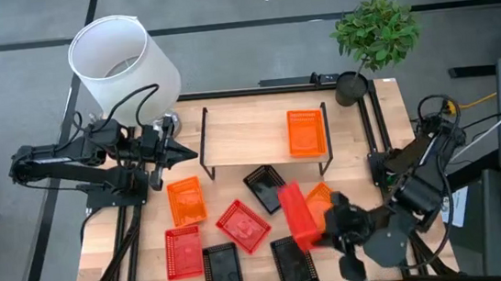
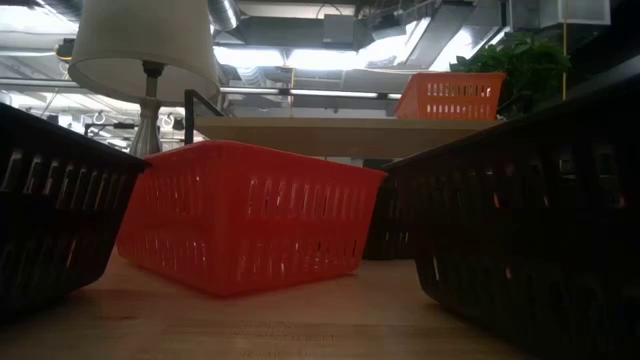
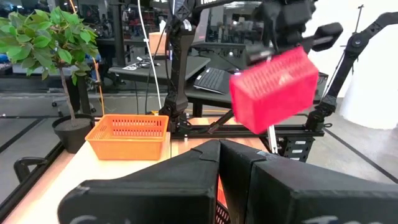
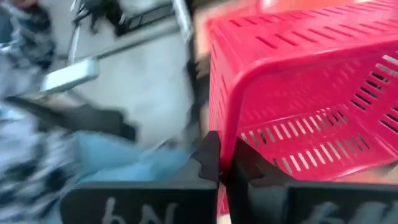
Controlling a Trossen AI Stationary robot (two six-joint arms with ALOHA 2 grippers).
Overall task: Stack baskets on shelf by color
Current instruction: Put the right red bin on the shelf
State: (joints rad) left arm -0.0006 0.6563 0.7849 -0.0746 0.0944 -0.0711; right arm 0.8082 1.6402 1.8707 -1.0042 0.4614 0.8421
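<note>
My right gripper (image 1: 330,221) is over the table's near right part, shut on a red basket (image 1: 296,214) that shows in the air in the left wrist view (image 3: 273,89). One orange basket (image 1: 306,132) stands on the shelf (image 1: 240,132), at its right end. On the table lie two red baskets (image 1: 242,225) (image 1: 184,251), two orange baskets (image 1: 185,202) (image 1: 320,196) and three black baskets (image 1: 264,188) (image 1: 222,271) (image 1: 293,261). My left gripper (image 1: 189,153) waits shut at the shelf's left end. My right gripper pinches the red basket's side wall at its rim (image 4: 225,140), one finger (image 4: 208,163) outside and the other (image 4: 249,168) inside. The basket is lifted clear of the table and tipped on its side, reaching away from the fingers mainly toward the shelf.
A white lamp (image 1: 121,61) stands off the far left corner, a potted plant (image 1: 374,32) at the far right corner. Black baskets (image 2: 50,210) (image 2: 530,220) lie close to the near edge. The shelf's left and middle parts are bare.
</note>
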